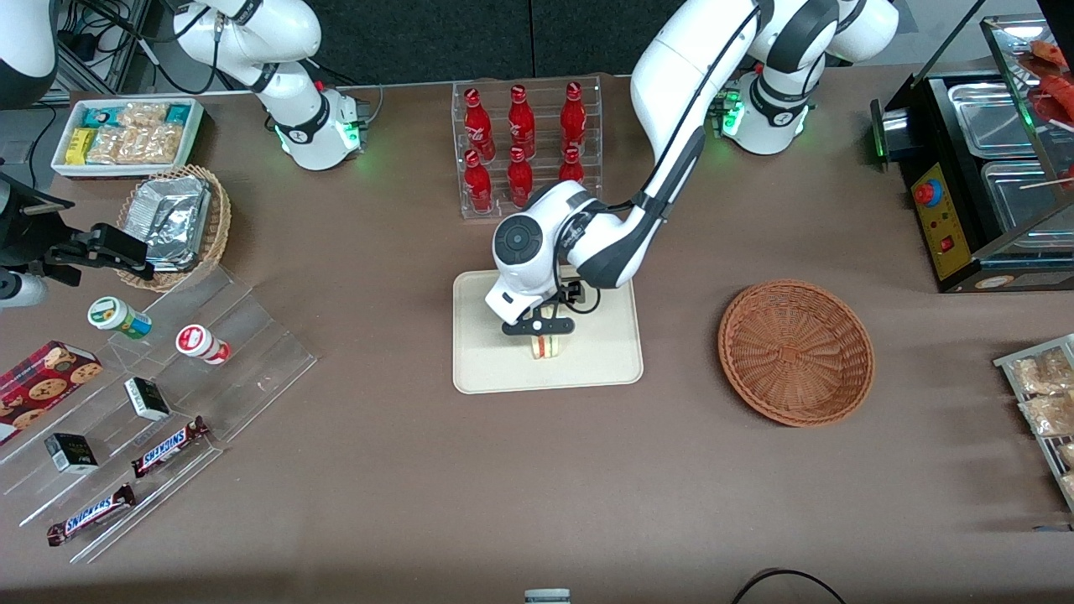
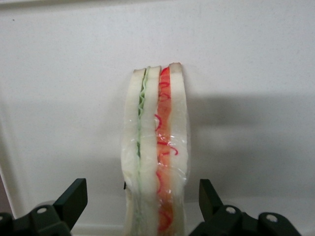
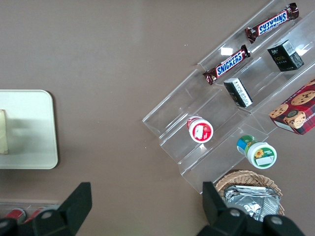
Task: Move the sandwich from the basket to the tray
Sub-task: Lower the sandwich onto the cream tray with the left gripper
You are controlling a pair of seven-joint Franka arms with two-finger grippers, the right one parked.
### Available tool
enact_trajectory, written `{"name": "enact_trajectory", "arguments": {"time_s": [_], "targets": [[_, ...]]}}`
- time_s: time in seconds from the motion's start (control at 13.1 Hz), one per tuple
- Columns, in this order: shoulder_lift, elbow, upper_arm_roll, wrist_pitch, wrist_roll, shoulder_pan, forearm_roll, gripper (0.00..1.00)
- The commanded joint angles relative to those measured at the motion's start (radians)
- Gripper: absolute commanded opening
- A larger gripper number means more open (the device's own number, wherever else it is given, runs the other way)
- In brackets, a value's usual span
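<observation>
The sandwich [image 1: 547, 346] stands on its edge on the cream tray [image 1: 487, 361], with green and red filling layers showing in the left wrist view on the sandwich [image 2: 155, 147]. My left gripper [image 1: 541, 327] hovers just above it and is open. Its two black fingers [image 2: 74, 196] straddle the wedge with a gap on each side, and the gripper [image 2: 142, 191] touches nothing. The wicker basket [image 1: 795, 352] lies empty toward the working arm's end of the table. The right wrist view catches the tray [image 3: 29, 128] with the sandwich [image 3: 4, 132] at its edge.
A clear rack of red bottles [image 1: 524, 143] stands farther from the front camera than the tray. A tiered acrylic stand [image 1: 159, 394] with snacks, a small foil-filled basket [image 1: 176, 222] and a white snack box [image 1: 126, 134] lie toward the parked arm's end. A black food warmer [image 1: 990, 176] sits past the basket.
</observation>
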Motion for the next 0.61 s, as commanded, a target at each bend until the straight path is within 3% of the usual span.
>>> {"name": "enact_trajectory", "arguments": {"time_s": [0.0,0.31,0.53], "targets": [[-0.011,0.031,0.021,-0.020,-0.068,-0.026,0.018,1.00],[-0.058,0.029,0.049,-0.061,-0.074,-0.016,0.015,1.00],[-0.126,0.020,0.057,-0.165,0.002,0.059,-0.008,1.00]]}}
